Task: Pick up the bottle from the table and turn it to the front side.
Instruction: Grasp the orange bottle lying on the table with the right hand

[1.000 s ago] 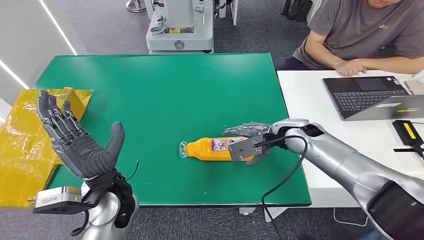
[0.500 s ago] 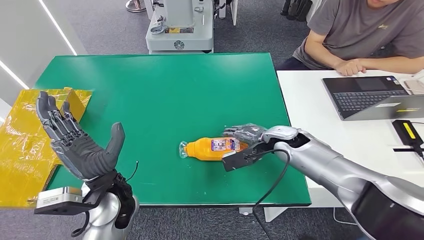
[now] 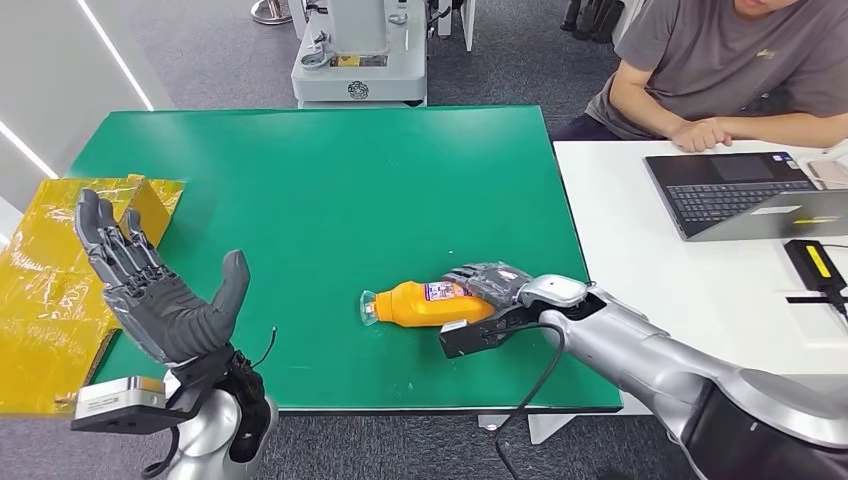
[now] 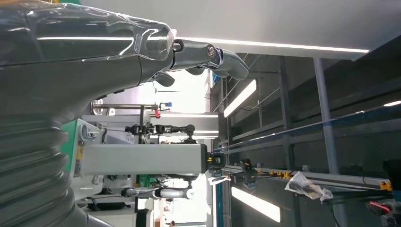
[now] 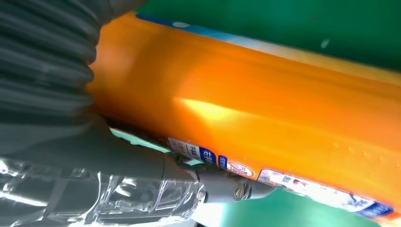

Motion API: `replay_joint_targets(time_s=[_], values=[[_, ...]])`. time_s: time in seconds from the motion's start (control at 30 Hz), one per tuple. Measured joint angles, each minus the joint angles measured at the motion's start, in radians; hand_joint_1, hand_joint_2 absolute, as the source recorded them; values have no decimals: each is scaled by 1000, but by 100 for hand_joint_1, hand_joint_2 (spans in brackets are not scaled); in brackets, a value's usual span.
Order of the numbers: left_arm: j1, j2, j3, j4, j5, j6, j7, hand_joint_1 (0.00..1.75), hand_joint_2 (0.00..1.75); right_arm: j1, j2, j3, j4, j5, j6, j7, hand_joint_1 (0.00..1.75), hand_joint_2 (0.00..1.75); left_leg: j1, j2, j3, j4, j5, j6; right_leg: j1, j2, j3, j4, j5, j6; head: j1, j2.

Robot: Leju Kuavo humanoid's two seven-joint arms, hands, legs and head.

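An orange bottle (image 3: 420,302) with a printed label lies on its side on the green table (image 3: 330,190), clear cap end pointing left. My right hand (image 3: 492,282) is at its base end, dark fingers extended along its far side. In the right wrist view the bottle (image 5: 265,109) is pressed against the palm, with the fingers (image 5: 142,189) along its label side. My left hand (image 3: 160,295) is raised at the table's front left corner, palm up and fingers spread, holding nothing. The left wrist view shows that hand (image 4: 71,71) against the room's ceiling.
Crumpled yellow packaging (image 3: 50,290) lies at the table's left edge beside my left hand. A white desk (image 3: 640,220) on the right carries a laptop (image 3: 740,190) and a black device (image 3: 820,265). A person (image 3: 720,70) sits there. A machine base (image 3: 360,60) stands behind the table.
My right forearm has rolled and its wrist dropped toward the table's front edge, while the fingers have come down beside the bottle's base. The bottle has barely shifted. The left hand has stayed still.
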Motion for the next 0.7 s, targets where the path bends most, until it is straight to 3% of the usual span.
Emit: replay_joint_targets(time_s=[0.2, 0.33, 0.7], values=[[8, 1, 0, 0, 0, 0, 0, 0, 175, 14, -6, -9, 1, 6, -13, 0, 3, 175, 0, 0, 1, 0, 0, 0, 0, 0, 0, 0, 0, 0, 0, 0], [8, 2, 0, 0, 0, 0, 0, 0, 175, 23, -7, -21, 1, 14, -21, 7, 170, 175, 0, 0, 2, 0, 0, 0, 0, 0, 2, 0, 0, 0, 0, 0], [8, 8, 0, 0, 11, 11, 0, 0, 175, 59, -7, -79, -6, 60, -53, 18, 175, 175, 0, 0, 3, 0, 0, 0, 0, 0, 4, 0, 0, 0, 0, 0]])
